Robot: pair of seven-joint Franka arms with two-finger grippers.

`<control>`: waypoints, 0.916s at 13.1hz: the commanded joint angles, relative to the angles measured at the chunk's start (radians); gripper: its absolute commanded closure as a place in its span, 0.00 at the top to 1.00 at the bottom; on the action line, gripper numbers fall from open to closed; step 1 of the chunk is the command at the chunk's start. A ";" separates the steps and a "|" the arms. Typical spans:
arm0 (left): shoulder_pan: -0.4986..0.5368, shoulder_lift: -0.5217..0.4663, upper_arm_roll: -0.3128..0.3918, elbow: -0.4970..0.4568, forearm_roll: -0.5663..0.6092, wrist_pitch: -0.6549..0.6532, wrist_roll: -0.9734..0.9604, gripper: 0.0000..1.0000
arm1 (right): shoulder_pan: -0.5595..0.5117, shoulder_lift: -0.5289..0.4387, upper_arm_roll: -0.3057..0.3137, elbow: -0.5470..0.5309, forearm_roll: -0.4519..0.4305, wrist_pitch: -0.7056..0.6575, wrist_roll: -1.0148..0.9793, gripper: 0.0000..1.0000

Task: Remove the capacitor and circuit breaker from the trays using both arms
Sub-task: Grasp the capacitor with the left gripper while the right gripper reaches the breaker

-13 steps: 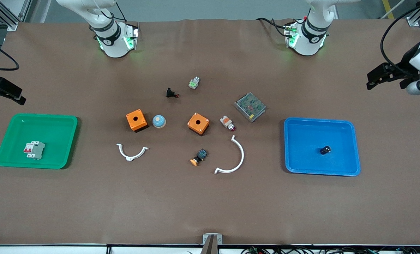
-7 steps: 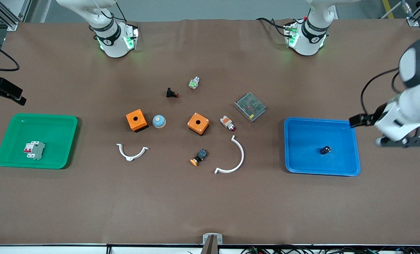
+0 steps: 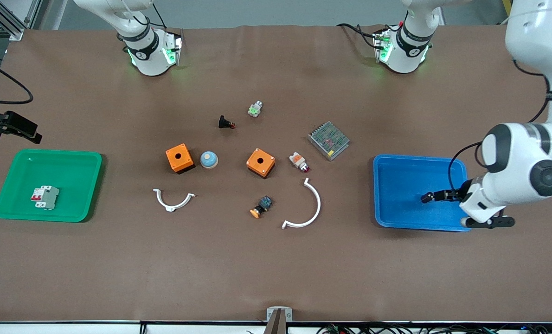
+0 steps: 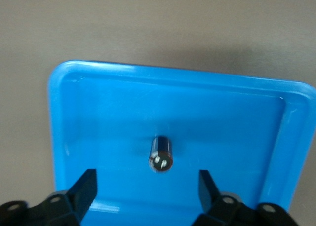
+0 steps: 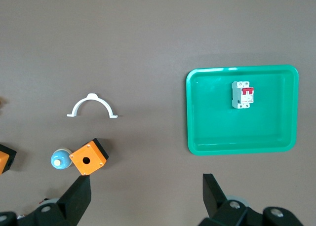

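The capacitor (image 3: 426, 198), a tiny black cylinder, lies on its side in the blue tray (image 3: 396, 185) at the left arm's end of the table. My left gripper (image 3: 450, 208) is open and empty over that tray. In the left wrist view the capacitor (image 4: 161, 154) lies just ahead of the open left gripper (image 4: 146, 186), on the blue tray (image 4: 98, 112). The white-grey breaker (image 3: 44, 197) with red levers lies in the green tray (image 3: 48, 154) at the right arm's end. My right gripper (image 3: 23, 127) is open and empty, high over the table beside that tray. The right wrist view shows the right gripper (image 5: 146, 194), the breaker (image 5: 242, 94) and the green tray (image 5: 237, 149).
In the middle of the table lie two orange boxes (image 3: 179, 158) (image 3: 260, 162), a blue dome button (image 3: 208, 159), two white curved brackets (image 3: 173, 200) (image 3: 306, 208), a mesh-topped metal box (image 3: 329, 140) and several small buttons and switches.
The left arm has come down from high near the blue tray to low over it, bringing its gripper close to the capacitor. The right gripper has shifted slightly. The capacitor and breaker have not moved.
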 commanded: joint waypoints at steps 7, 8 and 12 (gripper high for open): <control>0.003 0.036 -0.003 -0.121 0.001 0.140 -0.032 0.72 | -0.170 0.251 0.001 0.012 -0.033 0.108 -0.146 1.00; 0.003 0.036 -0.003 -0.130 0.001 0.142 -0.032 0.70 | -0.196 0.290 0.001 0.015 -0.033 0.136 -0.206 1.00; 0.003 0.037 -0.003 -0.143 0.003 0.143 -0.032 0.59 | -0.292 0.408 0.002 0.015 -0.027 0.286 -0.350 1.00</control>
